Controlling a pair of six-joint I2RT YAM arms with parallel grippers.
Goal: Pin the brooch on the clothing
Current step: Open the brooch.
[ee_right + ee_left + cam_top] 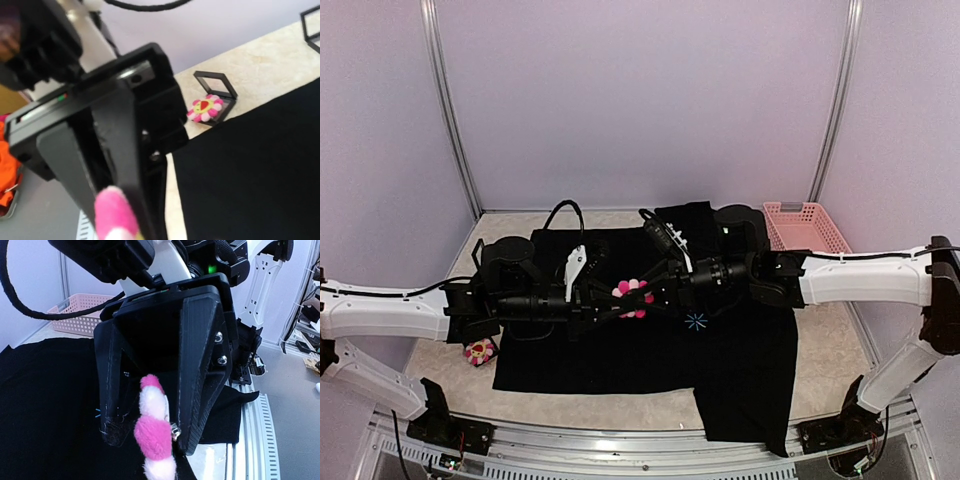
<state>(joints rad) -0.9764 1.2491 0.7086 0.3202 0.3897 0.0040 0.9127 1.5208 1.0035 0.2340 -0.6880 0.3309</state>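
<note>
Brooch (pixel 632 297), pink and white, held edge-on over the middle of the black shirt (pixel 620 360) spread on the counter (pixel 835 350). Left end effector (pixel 150 437) is clamped on its petals. Right end effector (pixel 658 290) meets it from the right; it does not grip yet.

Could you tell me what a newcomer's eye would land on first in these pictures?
The bright pink and white flower brooch stands out, mid-table where the left gripper and right gripper meet above the black T-shirt. Next, a second flower brooch lies by the shirt's left edge, and a pink basket sits at the far right.
</note>
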